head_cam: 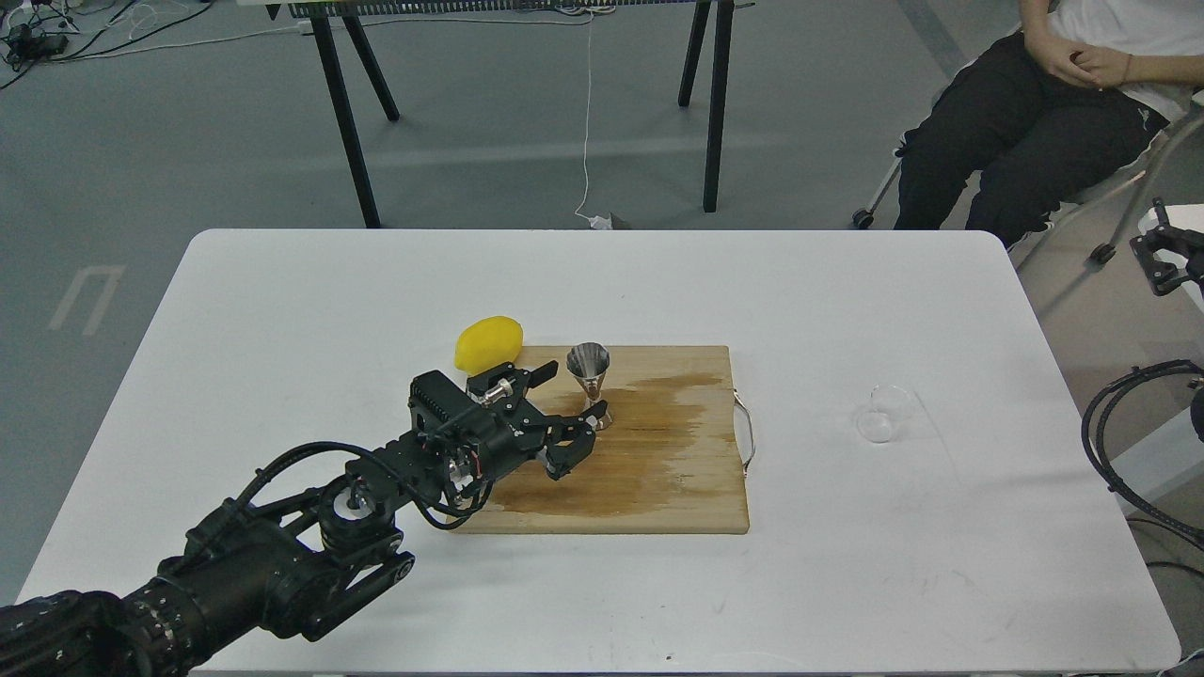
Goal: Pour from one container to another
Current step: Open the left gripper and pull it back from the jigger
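The steel hourglass jigger [589,369] stands on the wooden cutting board [677,489], near its back left part. My left gripper [579,444] is open just in front and left of the jigger's base, and its lower fingertip looks close to or touching that base. The small clear cup [884,414] sits alone on the white table [282,310], right of the board and far from both grippers. At the right edge of the view, off the table, my right gripper [1164,254] shows small and dark.
A yellow lemon [488,341] lies at the board's back left corner, just behind my left wrist. A dark wet stain covers the board's middle. A metal handle [748,432] sticks out of the board's right side. A seated person [1035,113] is beyond the table's far right corner.
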Motion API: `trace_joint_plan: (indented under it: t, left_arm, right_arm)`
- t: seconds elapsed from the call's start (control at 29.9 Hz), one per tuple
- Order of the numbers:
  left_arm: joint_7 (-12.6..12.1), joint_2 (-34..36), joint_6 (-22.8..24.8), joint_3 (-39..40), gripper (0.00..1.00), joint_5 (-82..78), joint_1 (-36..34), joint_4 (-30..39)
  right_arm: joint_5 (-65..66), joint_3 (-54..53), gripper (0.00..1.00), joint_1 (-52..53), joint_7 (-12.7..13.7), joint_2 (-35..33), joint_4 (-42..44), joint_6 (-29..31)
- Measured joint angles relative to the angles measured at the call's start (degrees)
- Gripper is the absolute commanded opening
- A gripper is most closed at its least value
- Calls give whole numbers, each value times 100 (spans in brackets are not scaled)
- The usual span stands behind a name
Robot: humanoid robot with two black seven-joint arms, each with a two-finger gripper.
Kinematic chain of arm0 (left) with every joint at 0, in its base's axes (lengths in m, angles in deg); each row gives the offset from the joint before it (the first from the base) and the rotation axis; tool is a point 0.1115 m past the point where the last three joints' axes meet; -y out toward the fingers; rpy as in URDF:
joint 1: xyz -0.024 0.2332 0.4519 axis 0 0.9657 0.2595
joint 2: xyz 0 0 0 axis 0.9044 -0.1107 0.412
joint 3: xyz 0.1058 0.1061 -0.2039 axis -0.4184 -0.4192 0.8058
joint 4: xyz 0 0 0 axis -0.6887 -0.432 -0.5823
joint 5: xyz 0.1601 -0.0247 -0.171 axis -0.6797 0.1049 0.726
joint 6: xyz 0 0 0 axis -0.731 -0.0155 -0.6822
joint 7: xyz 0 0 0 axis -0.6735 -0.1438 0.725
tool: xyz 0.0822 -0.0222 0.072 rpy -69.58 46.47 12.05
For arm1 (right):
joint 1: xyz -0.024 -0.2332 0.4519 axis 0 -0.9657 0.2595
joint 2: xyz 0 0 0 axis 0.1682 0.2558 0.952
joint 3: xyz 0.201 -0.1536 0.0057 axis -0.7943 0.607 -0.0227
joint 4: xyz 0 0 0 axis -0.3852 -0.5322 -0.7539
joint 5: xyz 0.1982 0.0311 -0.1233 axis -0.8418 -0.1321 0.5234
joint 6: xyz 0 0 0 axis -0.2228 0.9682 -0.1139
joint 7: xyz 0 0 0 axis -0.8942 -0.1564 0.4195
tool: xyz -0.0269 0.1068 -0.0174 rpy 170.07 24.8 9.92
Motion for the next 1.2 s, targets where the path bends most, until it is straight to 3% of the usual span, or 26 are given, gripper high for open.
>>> trace_joint_plan:
  t: [0.77, 1.0, 1.2]
  left_arm:
    - [8, 393, -167, -35, 80, 0, 239, 100]
    - [11, 1003, -188, 0, 80, 0, 372, 605]
    - [10, 2002, -259, 65, 80, 0, 526, 1412]
  right_arm:
    - [0, -8, 100, -57, 0, -8, 9, 0]
    - [0, -8, 100, -69, -4, -8, 9, 0]
    - [0, -8, 100, -77, -5, -19, 9, 0]
